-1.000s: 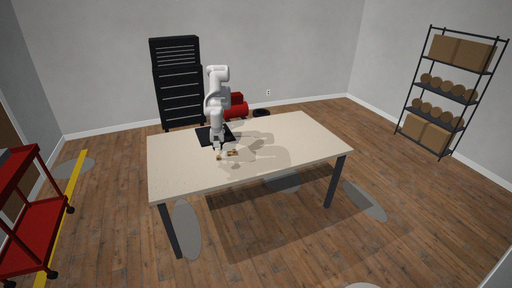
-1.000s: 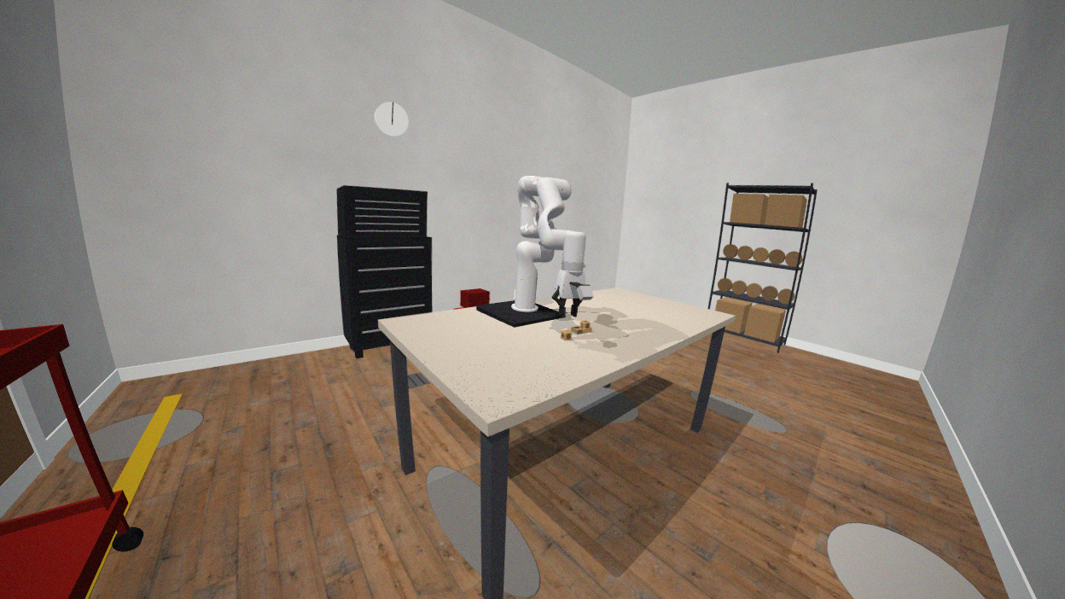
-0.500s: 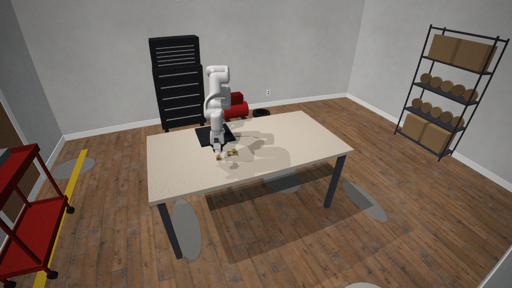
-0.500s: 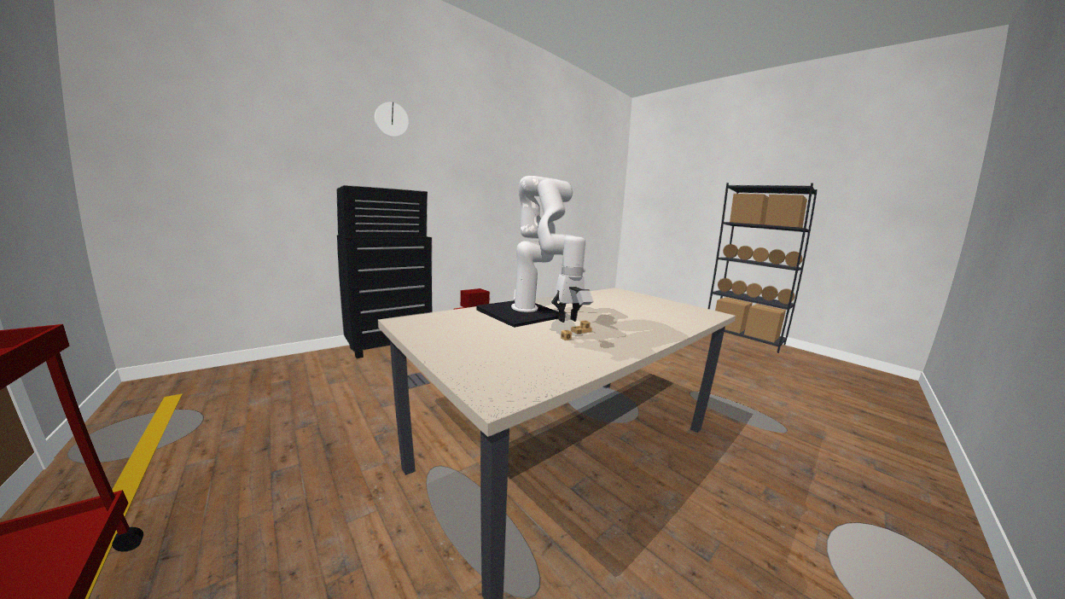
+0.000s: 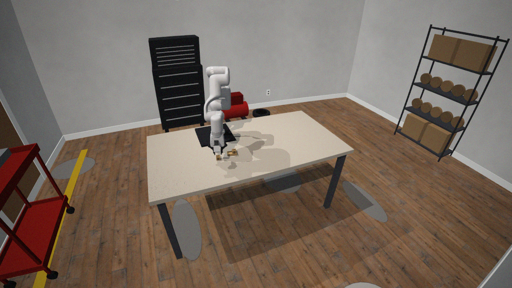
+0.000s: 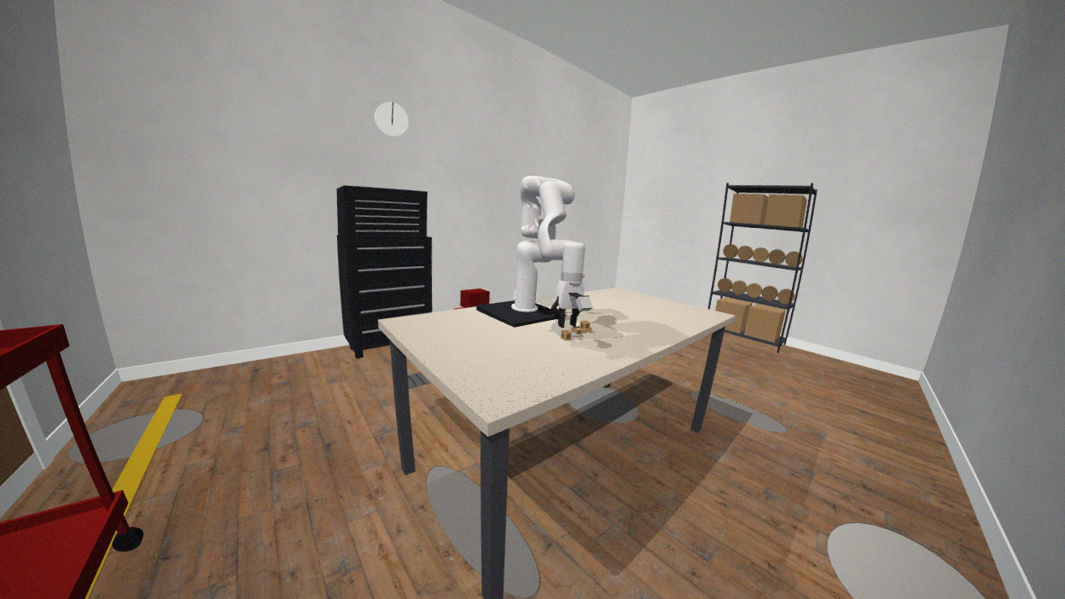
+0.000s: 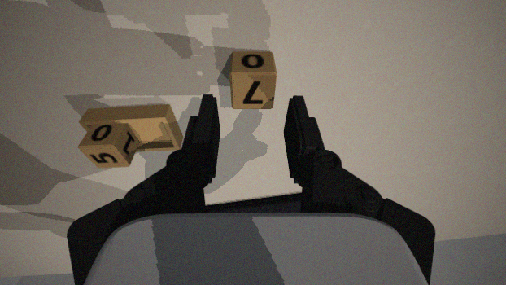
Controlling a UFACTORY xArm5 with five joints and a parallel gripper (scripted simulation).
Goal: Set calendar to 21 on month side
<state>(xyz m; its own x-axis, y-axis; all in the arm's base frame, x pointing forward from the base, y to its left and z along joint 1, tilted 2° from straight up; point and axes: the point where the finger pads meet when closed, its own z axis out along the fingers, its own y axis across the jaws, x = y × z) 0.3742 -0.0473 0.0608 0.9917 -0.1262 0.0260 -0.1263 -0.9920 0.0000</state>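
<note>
Nearest the wrist camera is the grey body of my gripper (image 5: 218, 153) (image 6: 567, 323) (image 7: 253, 98), its two black fingers spread partway, with nothing pinched between them. Going left to right across that view, I first see the 5 cube (image 5: 234, 151) (image 6: 584, 325) (image 7: 106, 142), left of my fingers, also showing a 0 and a 1. It overlaps the left end of the tray (image 5: 230, 154) (image 6: 577, 330) (image 7: 130, 111), skewed to it; I cannot tell whether it stands flat on the tray's floor. The tray rests on the table (image 5: 179, 172) (image 6: 484, 372) (image 7: 386, 81), just left of my left-hand finger in this view, its month's name out of my sight. Ahead of my fingertips, lined up with the gap, the 7 cube (image 5: 218, 157) (image 6: 566, 334) (image 7: 253, 77) sits on the table, outside the tray, a 0 on its neighbouring face. My other finger stands to its right, so 21 is not set.

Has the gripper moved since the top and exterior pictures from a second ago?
Yes. The gripper has come down, its fingertips now nearer the loose cube, which sits in the same spot on the table.
</note>
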